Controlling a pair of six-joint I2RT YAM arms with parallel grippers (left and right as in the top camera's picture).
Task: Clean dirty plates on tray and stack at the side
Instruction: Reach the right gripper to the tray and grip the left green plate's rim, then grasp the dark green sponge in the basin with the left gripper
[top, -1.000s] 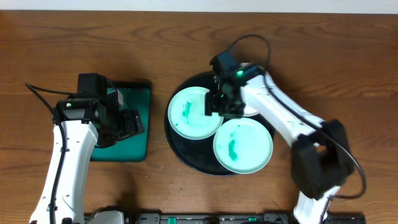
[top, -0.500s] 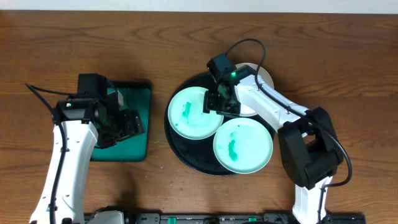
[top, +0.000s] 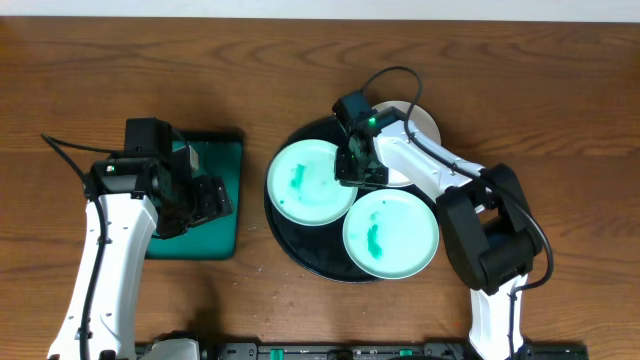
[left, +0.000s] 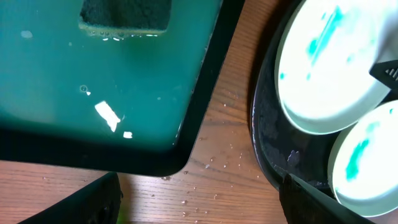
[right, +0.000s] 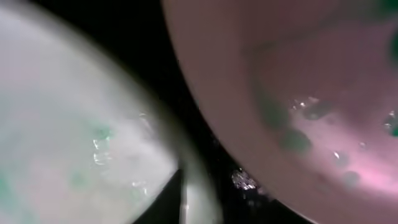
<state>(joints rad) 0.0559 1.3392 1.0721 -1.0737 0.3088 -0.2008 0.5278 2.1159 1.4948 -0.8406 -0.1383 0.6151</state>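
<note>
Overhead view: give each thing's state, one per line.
Left plate, green-smeared, on the black tray.
Front plate, green-smeared, same tray.
Back plate, mostly hidden under the right arm.
Green tray, holds green water and a sponge.
Left claw, open.
Right claw, at left plate's rim, grip unclear.

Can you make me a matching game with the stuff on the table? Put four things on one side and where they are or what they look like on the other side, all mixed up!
Things:
1. black tray
2. green tray
3. sponge
4. right gripper

Clues:
a. dark, lying in the green tray
b. low over the black tray, among the plates
c. round, with green-smeared plates on it
d. rectangular, to the left of the black tray

Pairs: 1-c, 2-d, 3-a, 4-b
</note>
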